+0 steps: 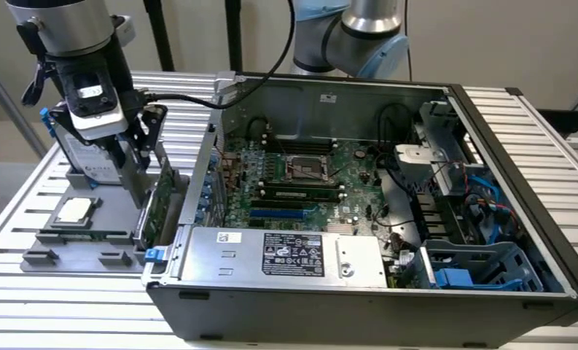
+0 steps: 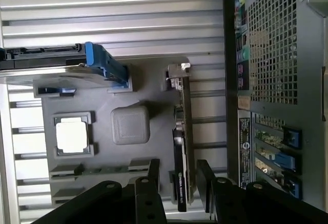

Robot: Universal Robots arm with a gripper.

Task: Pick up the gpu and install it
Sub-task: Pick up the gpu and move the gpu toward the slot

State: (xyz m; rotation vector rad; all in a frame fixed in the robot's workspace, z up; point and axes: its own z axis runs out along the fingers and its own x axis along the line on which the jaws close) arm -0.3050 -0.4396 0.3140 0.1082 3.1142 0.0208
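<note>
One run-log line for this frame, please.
phase: pre-grasp | gripper: open, fingers straddling gpu | gpu: upright in tray slot

I can read no word or number anywhere from here. The power supply in the computer case carries a black label with rows of white print and small marks. Beside it sits a white sticker with dark code lines. Neither gives me a legible letter. The hard drive shows a pale label, unreadable. In the wrist view, a black sticker on the case's rear and pale marks on the gpu are also illegible.
</note>
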